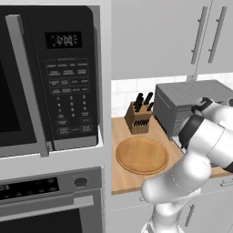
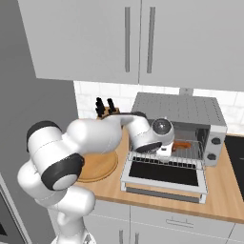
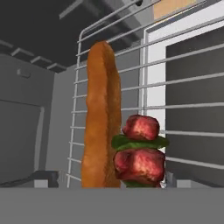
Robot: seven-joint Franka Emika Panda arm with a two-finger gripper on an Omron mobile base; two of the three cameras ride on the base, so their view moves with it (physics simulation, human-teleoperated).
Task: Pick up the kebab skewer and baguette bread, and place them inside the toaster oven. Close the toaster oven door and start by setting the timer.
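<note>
The grey toaster oven (image 2: 190, 112) stands on the counter with its door (image 2: 164, 174) dropped flat open. My gripper (image 2: 164, 150) is at the oven's mouth, over the wire rack (image 3: 183, 109). In the hand view the golden baguette bread (image 3: 103, 109) lies lengthwise on the rack. Beside it rests the kebab skewer (image 3: 140, 153), with red meat chunks and a green piece. The dark fingertips (image 3: 43, 178) stand wide apart at either side of both foods, so the gripper (image 3: 108, 179) is open. An orange end of the baguette (image 2: 181, 144) shows inside the oven.
A knife block (image 1: 139, 116) and a round wooden board (image 1: 142, 155) sit left of the toaster oven (image 1: 182, 98). A black microwave (image 1: 50, 77) and a wall oven (image 1: 50, 200) fill the far left. Cabinets hang above. A dark cooktop (image 2: 236, 152) lies to the right.
</note>
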